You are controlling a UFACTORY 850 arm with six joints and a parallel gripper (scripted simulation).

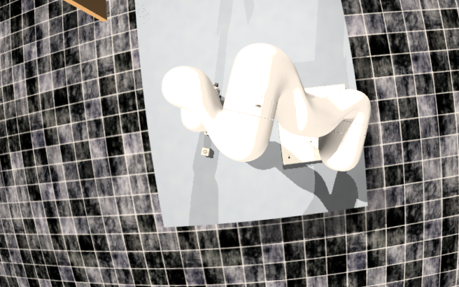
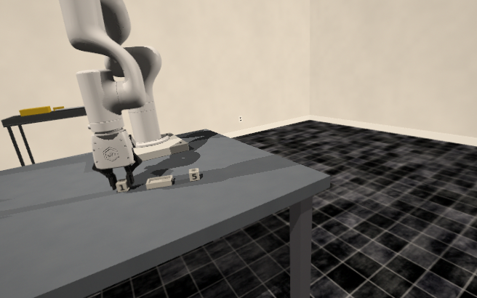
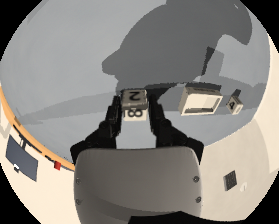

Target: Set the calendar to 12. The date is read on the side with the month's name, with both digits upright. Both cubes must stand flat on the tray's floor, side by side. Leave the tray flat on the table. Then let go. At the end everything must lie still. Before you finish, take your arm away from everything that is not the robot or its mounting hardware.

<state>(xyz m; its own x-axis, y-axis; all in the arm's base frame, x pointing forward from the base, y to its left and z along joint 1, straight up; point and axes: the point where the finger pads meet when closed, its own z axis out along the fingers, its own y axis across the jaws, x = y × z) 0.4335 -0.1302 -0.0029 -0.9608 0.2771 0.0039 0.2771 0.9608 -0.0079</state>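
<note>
Mid-table, between the robot's base plate and the long near edge of the table [image 2: 211, 225]: the three calendar pieces lie in a loose row parallel to that edge.

Arm [image 2: 101, 92] folded over, wrist pointing straight down. Judged reason: a vertical approach lets the fingers straddle a cube from above without knocking the tray.

Tray [image 2: 159, 182] flat on the table, middle of the row, hollow, nothing in it. Neither cube is in place, so the task looks to be at an early stage.

Cube showing 5 [image 2: 194, 174] stands alone on the side toward the table's right-hand corner, just beside the tray but apart from it.

Cube showing 1 [image 2: 122, 186] sits on the table on the tray's other side, near but not touching it. The wrist view shows other digits on its top and near faces, a 2 and an 8. It probably rests here so that a fresh grip can turn a different face forward.

Gripper [image 2: 121, 183]: fingers [image 2: 129, 176] hang low on either side of the 1 cube, set partly apart and, by my judgement, slightly wider than the cube. It clamps nothing; the cube's weight is on the table. Whether a pad brushes a face I cannot tell.
</note>
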